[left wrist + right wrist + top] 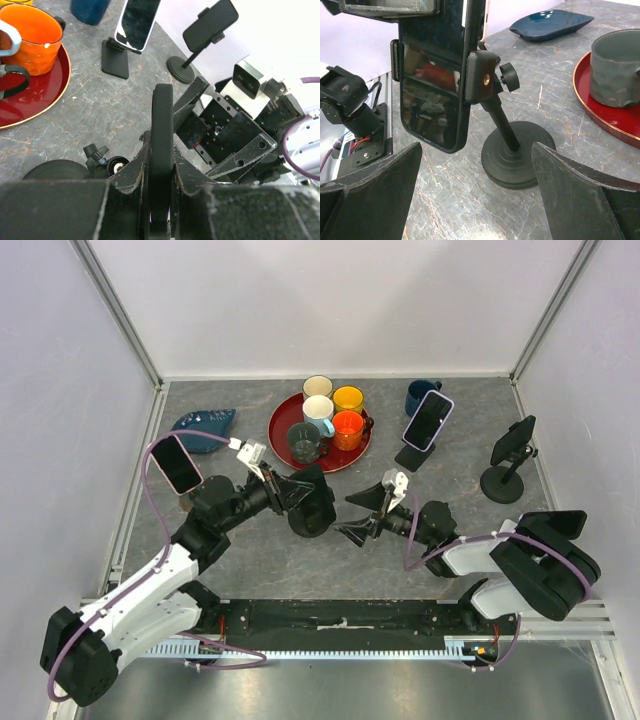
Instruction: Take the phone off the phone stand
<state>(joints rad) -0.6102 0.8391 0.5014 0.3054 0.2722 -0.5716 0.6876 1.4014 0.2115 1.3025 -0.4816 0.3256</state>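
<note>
Left claw [161, 170] is pressed together on the thin top edge of the black phone [432, 85], reaching in from the left of the stand [517, 157]. The phone sits upright in the stand's clamp [481, 77], above the round base, and is not yet out. First likely trouble: the pinch is on a narrow, smooth edge, so a firm pull could let the phone slide or twist in the claw. Second, and the bigger one: nothing holds the stand down. If the clamp bites hard, the whole stand may rise or tip with the phone instead of letting go. Right claw [477, 147] is spread wide and holds nothing. It sits well above the worktop, just right of the stand, aimed level at the phone and clamp, near them but apart. Closing off-centre could shove the stand across the worktop [300, 575] rather than pin it. Behind the stand, the red tray [272, 428] of mugs is near enough that a toppling stand might strike it. Hard to read: from above, the left claw covers the phone and clamp, so only the right wrist view shows how the phone is seated. There the frame edge cuts off the phone's top, and how tightly the clamp grips cannot be told. The left wrist view gives the phone edge-on only. The clamp is hidden under the claw, with just a knob [107, 162] and part of the base showing.
</note>
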